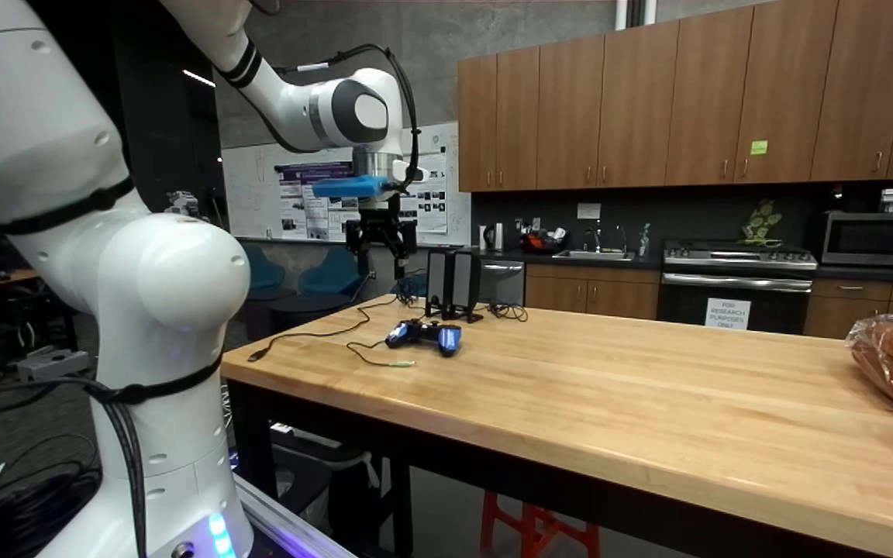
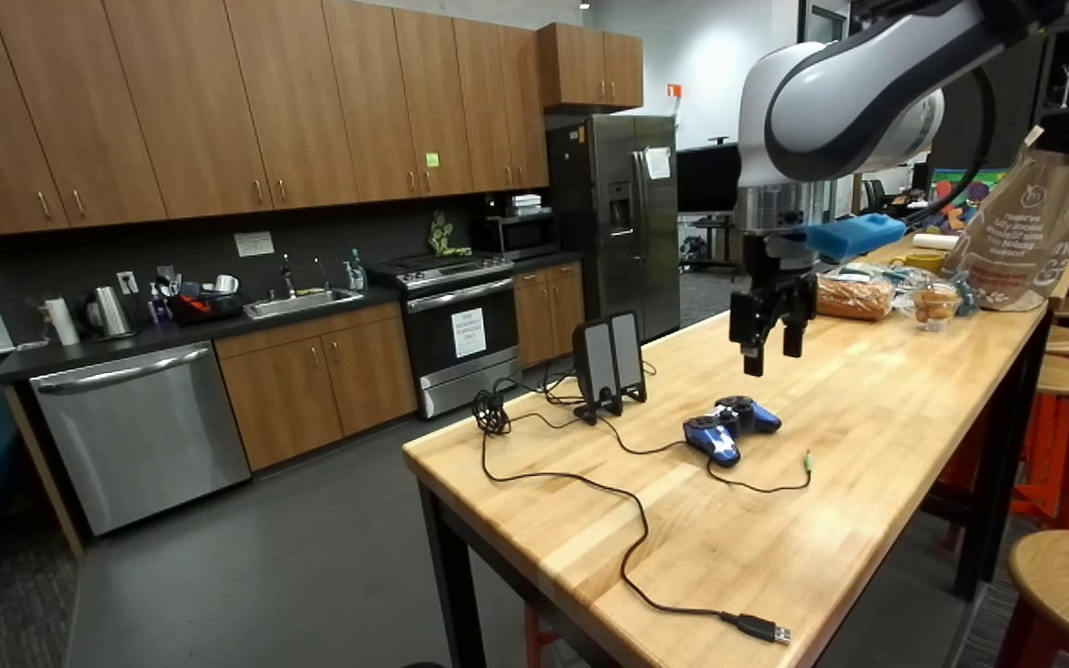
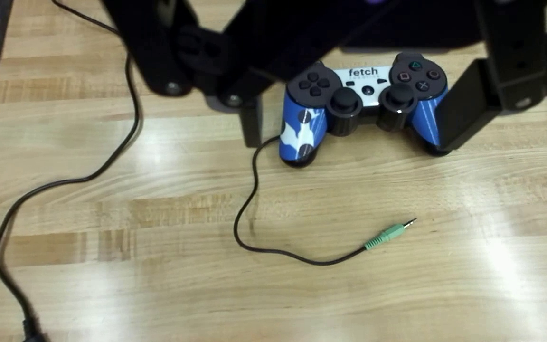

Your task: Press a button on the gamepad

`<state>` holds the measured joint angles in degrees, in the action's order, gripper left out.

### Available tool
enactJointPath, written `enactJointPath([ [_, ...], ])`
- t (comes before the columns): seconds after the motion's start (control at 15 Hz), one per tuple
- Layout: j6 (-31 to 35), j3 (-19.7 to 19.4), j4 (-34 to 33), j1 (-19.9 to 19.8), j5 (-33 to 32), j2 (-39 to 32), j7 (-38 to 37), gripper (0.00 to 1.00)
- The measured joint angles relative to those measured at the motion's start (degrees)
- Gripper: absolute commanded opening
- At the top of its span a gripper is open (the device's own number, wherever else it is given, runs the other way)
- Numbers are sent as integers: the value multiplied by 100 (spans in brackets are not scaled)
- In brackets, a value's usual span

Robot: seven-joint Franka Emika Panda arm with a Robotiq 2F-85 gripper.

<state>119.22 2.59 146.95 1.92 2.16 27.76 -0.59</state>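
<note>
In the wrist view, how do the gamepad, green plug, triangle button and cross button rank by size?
1. Gamepad, though partly hidden
2. Green plug
3. Triangle button and cross button: too alike to rank

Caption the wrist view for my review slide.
Open gripper above a wooden table, where a blue and black gamepad lies buttons up near a green plug.

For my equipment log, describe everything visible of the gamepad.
The gamepad lies face up on the wooden table, its plastic-looking body black and blue with white markings. It has an arrow pad, four symbol buttons, two thumbsticks and a white centre panel reading "fetch". A cord meets one handle; attached or passing beneath, I can't tell. The end effector is above, not touching.
</note>
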Motion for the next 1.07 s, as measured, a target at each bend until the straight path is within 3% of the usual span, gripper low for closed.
enactJointPath([
  [0.53, 260, 141, -225, 8, -220, -603, -4, 1],
  [1.07, 313, 175, -641, 9, -383, -1113, -4, 0],
])
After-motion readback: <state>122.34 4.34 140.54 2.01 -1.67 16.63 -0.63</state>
